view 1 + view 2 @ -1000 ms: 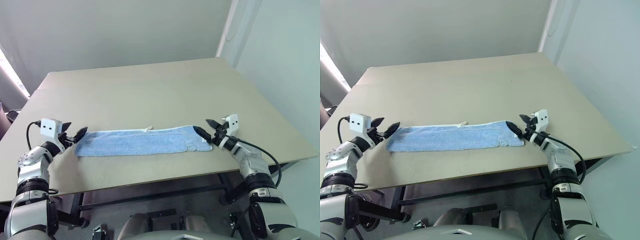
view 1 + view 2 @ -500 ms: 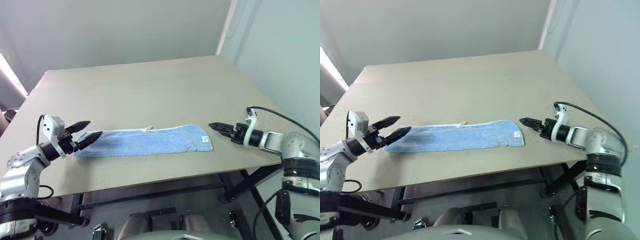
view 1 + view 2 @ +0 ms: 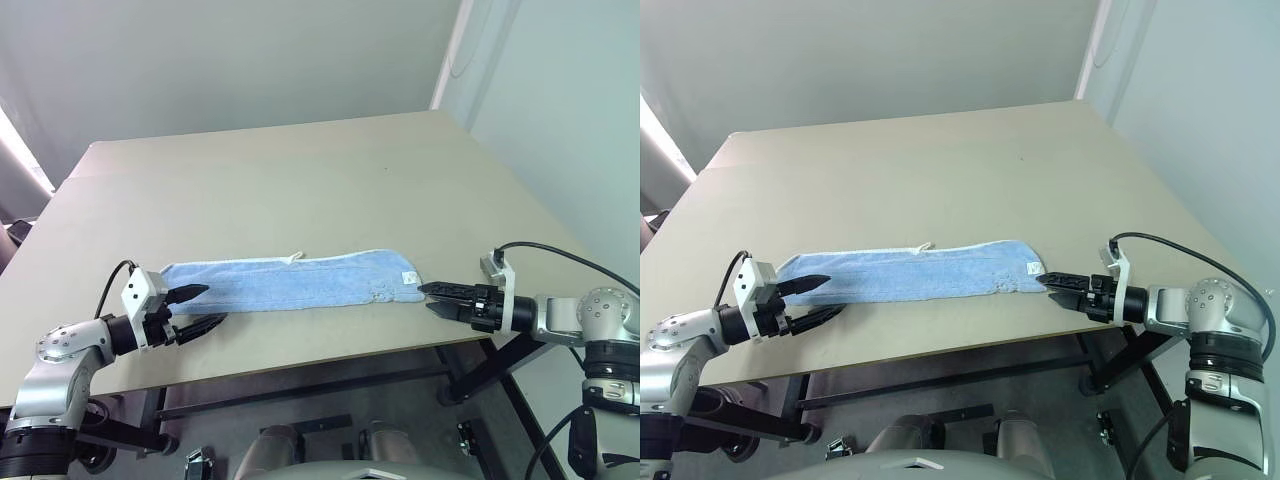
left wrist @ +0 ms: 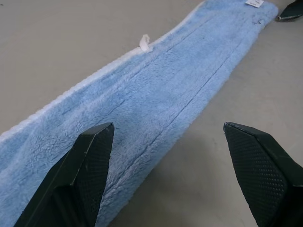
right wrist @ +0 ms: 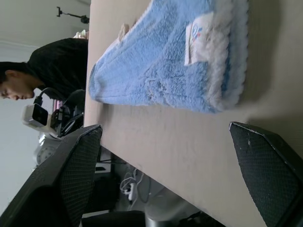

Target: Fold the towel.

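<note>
**Both grippers wide open, nothing in hand**

Left gripper (image 3: pixel 205 308) gapes empty at the towel's (image 3: pixel 290 283) near-left corner; right gripper (image 3: pixel 432 298) gapes off its right end. The towel lies folded near the table's (image 3: pixel 300 180) front edge. A shallow pinch could catch one layer only.

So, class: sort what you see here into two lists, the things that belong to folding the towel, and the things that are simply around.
Part of the job:
- towel, lying in a long strip
- left gripper, open, at one end
- right gripper, open, at the other end
- table under it

Just around:
- a person in dark clothes beyond the table
- white label on the towel
</note>
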{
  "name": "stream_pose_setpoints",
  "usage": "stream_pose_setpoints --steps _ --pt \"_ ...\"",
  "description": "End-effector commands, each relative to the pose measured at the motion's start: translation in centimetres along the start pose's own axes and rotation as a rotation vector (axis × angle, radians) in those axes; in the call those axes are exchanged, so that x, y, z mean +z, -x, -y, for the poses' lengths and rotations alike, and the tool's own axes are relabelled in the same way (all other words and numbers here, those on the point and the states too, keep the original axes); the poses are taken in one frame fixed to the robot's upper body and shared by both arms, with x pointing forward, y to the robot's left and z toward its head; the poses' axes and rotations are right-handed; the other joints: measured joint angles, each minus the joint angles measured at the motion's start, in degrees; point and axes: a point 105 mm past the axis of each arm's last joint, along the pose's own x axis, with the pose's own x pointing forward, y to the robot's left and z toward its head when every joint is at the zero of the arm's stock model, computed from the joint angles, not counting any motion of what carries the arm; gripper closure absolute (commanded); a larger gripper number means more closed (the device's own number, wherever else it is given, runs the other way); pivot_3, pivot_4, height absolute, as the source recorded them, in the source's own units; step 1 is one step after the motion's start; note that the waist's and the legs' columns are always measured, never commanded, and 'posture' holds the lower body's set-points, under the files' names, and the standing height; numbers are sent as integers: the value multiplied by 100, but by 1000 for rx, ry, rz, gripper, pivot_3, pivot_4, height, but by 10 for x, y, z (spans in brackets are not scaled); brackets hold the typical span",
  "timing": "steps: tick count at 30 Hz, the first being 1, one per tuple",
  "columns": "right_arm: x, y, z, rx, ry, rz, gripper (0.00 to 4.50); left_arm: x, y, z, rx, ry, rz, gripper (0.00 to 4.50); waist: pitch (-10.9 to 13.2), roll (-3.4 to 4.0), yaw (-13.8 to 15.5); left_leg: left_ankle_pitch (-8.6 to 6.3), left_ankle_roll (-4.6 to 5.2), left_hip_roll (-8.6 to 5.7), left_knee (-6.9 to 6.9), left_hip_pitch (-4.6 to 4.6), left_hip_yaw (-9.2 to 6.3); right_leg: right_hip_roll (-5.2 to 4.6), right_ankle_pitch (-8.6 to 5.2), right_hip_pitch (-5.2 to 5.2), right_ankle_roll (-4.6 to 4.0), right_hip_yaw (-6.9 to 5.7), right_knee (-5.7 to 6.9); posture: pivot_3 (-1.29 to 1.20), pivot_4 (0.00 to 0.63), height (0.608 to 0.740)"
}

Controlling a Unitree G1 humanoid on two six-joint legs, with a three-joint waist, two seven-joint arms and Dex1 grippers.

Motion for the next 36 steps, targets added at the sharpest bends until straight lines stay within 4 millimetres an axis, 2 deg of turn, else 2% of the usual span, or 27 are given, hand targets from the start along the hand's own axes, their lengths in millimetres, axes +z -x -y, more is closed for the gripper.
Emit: stream_pose_setpoints --steps 1,6,12,15,22,25,26,29,33,36 --pt "10 -9 -10 28 20 30 17 8 -5 -2 -3 -45 17 605 -1 -1 -5 0 0 0 1 0 1 0 0 1 0 0 0 0 0 740" --pt "26 -24 -1 -14 -19 105 17 6 -11 1 -21 -47 12 605 -2 -3 -21 0 0 1 2 3 2 3 2 2 2 1 2 0 0 740" --pt "31 -27 12 -72 -40 149 17 5 -9 -1 -12 -55 3 605 -5 -8 -20 0 0 1 7 18 1 4 4 21 5 1 0 0 0 740" --pt "30 -28 11 -60 -19 139 625 5 -8 -1 -9 -58 0 605 -4 -6 -19 -7 -12 0 7 46 2 1 -8 53 25 0 -5 0 0 740" --pt "39 -30 14 -60 -38 203 3252 7 -10 -6 5 -62 7 605 -4 -7 -24 -4 -6 1 0 37 -1 -1 -8 41 25 -4 -6 0 0 740" --pt "43 -13 20 -83 -31 232 4337 7 -10 -9 14 -63 9 605 -13 -23 -21 -1 -2 1 1 39 0 0 5 46 7 -3 -15 0 0 740" --pt "44 -4 24 -103 -25 241 4457 7 -10 -10 19 -65 9 605 -12 -21 -18 -2 -2 0 3 47 0 -1 6 60 9 -3 -24 0 0 740" --pt "46 28 36 -174 19 253 4457 7 -10 -13 29 -68 9 605 -8 8 61 -13 -9 0 1 50 -8 -2 10 79 46 -17 -85 0 0 740" --pt "63 91 56 -354 95 332 4457 5 -12 -13 35 -61 12 605 -9 9 201 -22 19 -13 8 10 2 -23 21 71 31 -26 -114 0 0 740" --pt "75 114 54 -452 259 311 4457 2 -14 -13 37 -55 11 605 -10 12 220 -31 51 -18 0 -7 21 -30 19 56 43 -22 -124 0 0 740"
